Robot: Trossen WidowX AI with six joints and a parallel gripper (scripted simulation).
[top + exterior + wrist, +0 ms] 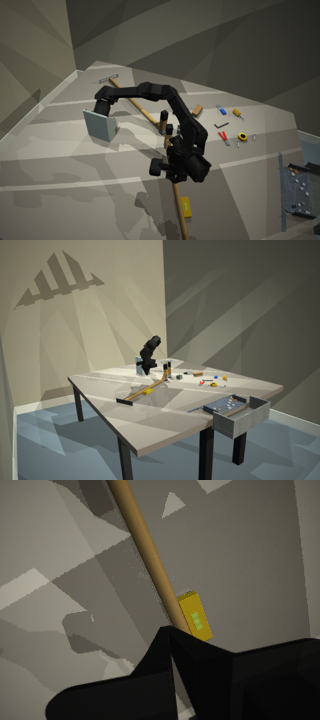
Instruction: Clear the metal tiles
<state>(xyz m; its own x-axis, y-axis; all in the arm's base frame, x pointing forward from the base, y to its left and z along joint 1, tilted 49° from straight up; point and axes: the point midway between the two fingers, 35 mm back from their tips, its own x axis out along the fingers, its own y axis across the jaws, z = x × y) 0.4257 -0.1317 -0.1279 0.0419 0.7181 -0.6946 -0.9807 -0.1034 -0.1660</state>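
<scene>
The long scraper lies on the table, its wooden handle [180, 211] [144, 390] [150, 555] running to a flat dark blade [124, 401] near the table's left edge in the exterior view. My gripper [147, 373] [165, 631] is shut and empty, pointing down above the table close to the handle; its exact height is hard to tell. The steel bench plate [290, 192] [208, 409] carries several small tiles, mostly pale, with one orange tile [295, 171] [235, 400]. The grey catch box [245, 424] is at the plate's far end.
A yellow block [186, 207] [148, 391] [196, 617] lies beside the handle. Two black-topped posts [163, 121] [165, 370] stand near its rear end. A rake [108, 78] lies behind. A wooden block [197, 110], red pliers [223, 137] and yellow tape [242, 136] lie toward the right.
</scene>
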